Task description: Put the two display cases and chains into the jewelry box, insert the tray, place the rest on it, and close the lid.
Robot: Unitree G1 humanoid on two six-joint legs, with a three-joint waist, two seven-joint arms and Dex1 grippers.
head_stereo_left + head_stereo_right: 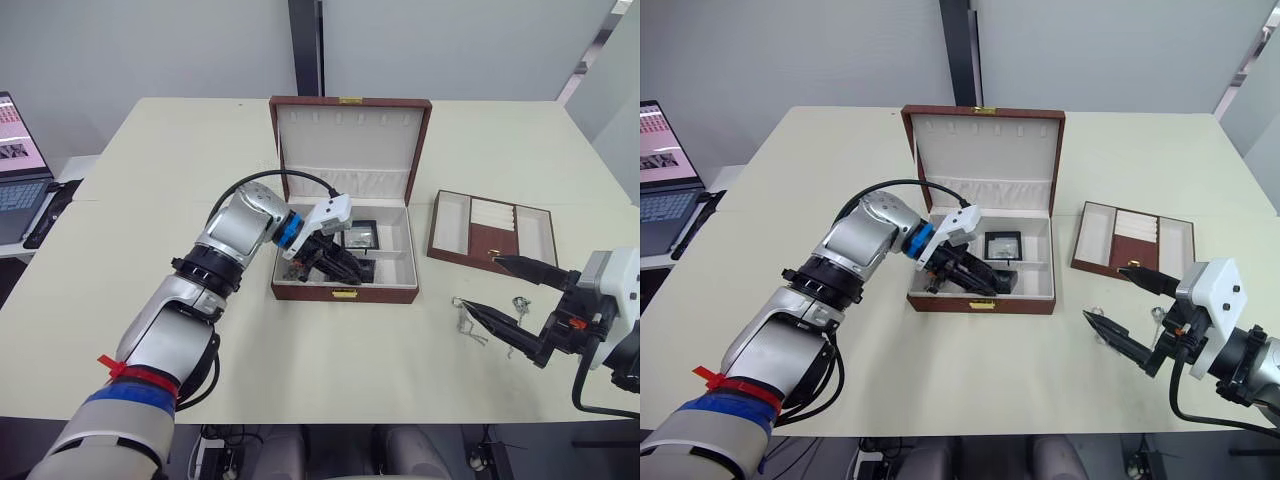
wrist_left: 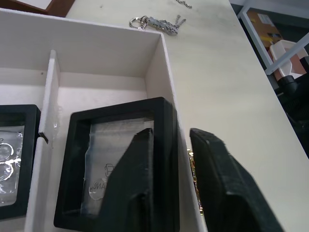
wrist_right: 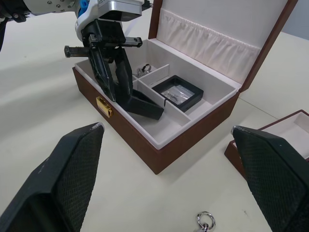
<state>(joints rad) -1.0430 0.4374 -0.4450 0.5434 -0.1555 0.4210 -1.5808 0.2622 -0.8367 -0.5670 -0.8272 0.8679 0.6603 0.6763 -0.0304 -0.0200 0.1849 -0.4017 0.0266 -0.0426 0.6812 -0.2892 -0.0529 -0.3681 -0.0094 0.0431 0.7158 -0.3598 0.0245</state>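
The jewelry box (image 1: 345,290) stood open on the table (image 1: 180,160), its lid (image 1: 350,135) upright at the rear edge. The left gripper (image 3: 118,89) reached into the box's front compartment, just behind the gold clasp (image 3: 104,106). Its jaws were clamped on one display case (image 2: 120,164), one finger inside the frame and the other outside the box's front wall; the case sat tilted against that wall. The second display case (image 3: 177,93) lay flat in the compartment behind the divider, further into the box. The tray (image 1: 492,232) rested on the table to the right of the box, apart from it. Chains (image 1: 470,322) lay on the table in front of the tray, right of the box. The right gripper (image 1: 1125,300) hovered above them, jaws wide apart, holding nothing.
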